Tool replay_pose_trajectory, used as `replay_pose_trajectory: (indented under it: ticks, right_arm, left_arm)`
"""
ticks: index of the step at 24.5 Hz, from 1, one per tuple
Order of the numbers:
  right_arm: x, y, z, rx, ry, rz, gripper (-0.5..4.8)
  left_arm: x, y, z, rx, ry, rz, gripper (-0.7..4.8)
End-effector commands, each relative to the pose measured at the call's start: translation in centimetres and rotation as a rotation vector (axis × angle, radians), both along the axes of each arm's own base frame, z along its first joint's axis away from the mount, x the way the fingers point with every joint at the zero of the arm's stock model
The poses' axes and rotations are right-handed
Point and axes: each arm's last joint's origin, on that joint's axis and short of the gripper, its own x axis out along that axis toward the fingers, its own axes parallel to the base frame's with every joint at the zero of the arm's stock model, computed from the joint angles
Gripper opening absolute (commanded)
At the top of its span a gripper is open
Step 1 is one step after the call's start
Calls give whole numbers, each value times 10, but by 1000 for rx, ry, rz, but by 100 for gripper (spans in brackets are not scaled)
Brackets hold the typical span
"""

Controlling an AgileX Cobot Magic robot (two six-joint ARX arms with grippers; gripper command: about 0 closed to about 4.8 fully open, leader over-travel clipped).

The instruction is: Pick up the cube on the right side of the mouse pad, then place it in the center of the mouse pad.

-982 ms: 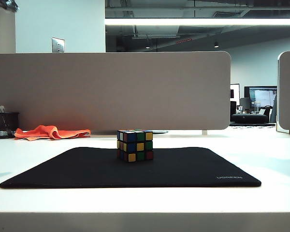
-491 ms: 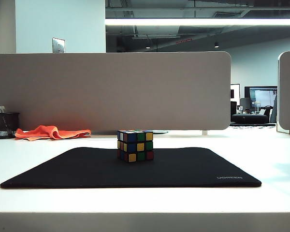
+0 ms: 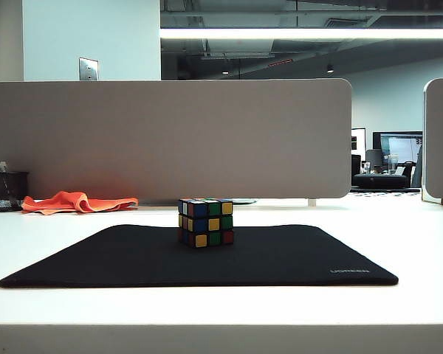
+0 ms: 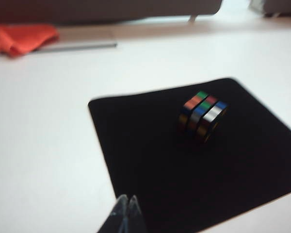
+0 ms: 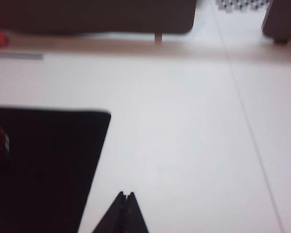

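Left hand (image 4: 127, 205), right hand (image 5: 125, 196) closed, wrist-view only; cube (image 3: 206, 222) centred on mouse pad (image 3: 133, 258).

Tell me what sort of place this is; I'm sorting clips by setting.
Most likely an open-plan office: a grey desk divider behind the white desk, a pen holder, and monitors in the background.

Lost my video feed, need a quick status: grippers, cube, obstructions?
Left gripper shut, empty, short of the mouse pad. Right gripper shut, empty, over bare table beside it. Cube sits mid-pad, free. Nothing in the way.
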Motion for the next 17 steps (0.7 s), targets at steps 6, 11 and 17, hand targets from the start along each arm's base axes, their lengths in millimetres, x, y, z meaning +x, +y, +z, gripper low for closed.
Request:
replay_pose_trajectory:
  ticks: [6, 11, 17]
  right_arm:
    - [-6, -1, -55, 2, -12, 37, 26]
    - [-14, -4, -77, 38, -115, 41, 26]
    - [-16, -2, -98, 107, -229, 126, 26]
  left_arm:
    - [11, 0, -37, -38, -35, 85, -6]
    - [11, 0, -50, -47, -102, 84, -6]
    - [11, 0, -62, -59, -162, 84, -6]
